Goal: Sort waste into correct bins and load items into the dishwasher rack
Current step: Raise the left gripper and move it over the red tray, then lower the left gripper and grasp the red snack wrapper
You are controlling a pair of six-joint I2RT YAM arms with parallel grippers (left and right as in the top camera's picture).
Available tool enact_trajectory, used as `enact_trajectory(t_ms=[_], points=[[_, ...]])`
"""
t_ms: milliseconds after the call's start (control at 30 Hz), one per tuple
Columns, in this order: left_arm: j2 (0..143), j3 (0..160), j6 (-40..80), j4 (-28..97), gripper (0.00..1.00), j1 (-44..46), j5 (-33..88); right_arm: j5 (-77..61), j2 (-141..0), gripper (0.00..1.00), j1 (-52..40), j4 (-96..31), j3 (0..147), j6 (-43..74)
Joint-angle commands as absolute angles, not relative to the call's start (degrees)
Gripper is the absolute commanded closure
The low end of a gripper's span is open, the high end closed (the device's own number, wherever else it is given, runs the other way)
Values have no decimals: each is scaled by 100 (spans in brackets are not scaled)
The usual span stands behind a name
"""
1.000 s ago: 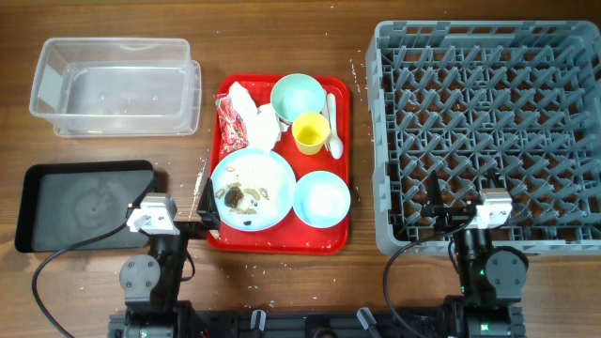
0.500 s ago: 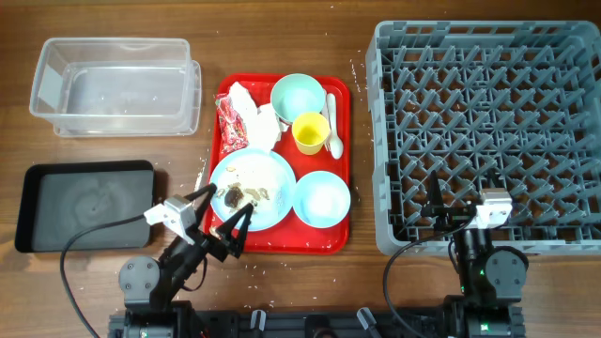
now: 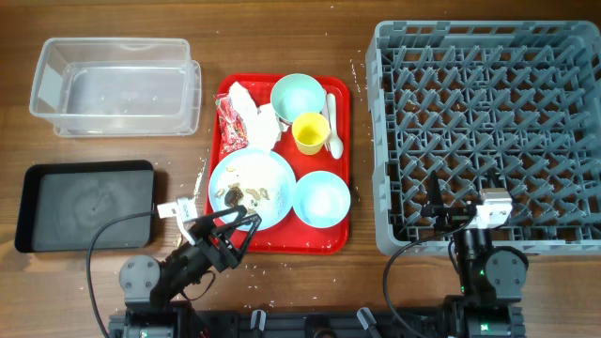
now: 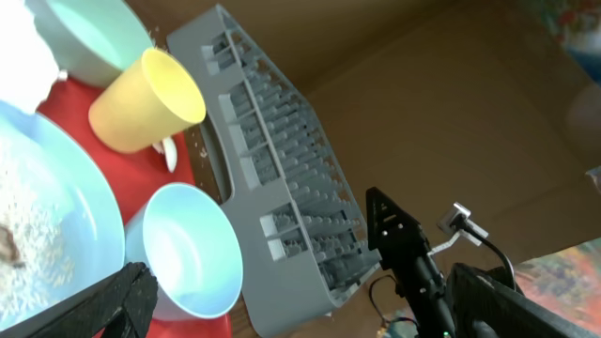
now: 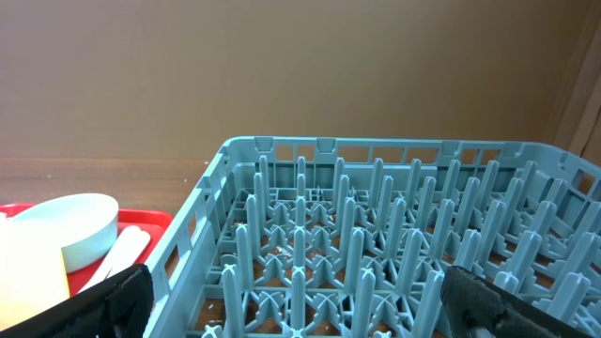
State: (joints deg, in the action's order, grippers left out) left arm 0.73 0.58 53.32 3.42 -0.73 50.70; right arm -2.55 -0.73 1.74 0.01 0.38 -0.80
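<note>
The left claw (image 3: 239, 232) is held apart beside the light blue plate (image 3: 252, 183); the right claw (image 5: 300, 302) is spread at the rack's (image 3: 488, 94) near edge.

Left arm (image 3: 178, 268) is reached forward from its base and angled toward the right, wrist low. Left gripper (image 3: 239, 232), black two-finger type, has its jaws spread wide; the wrist view shows both fingertips (image 4: 117, 296) at the frame edges. Right arm (image 3: 488, 263) is folded over its base. Right gripper (image 3: 439, 214) is likewise wide apart, level, facing forward.
</note>
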Motion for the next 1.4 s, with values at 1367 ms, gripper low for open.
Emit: enact_trajectory(t_ms=[1367], points=[[8849,9244,2794,6230,0,1468,-331,-226,-58,0,213,14,30,-148]])
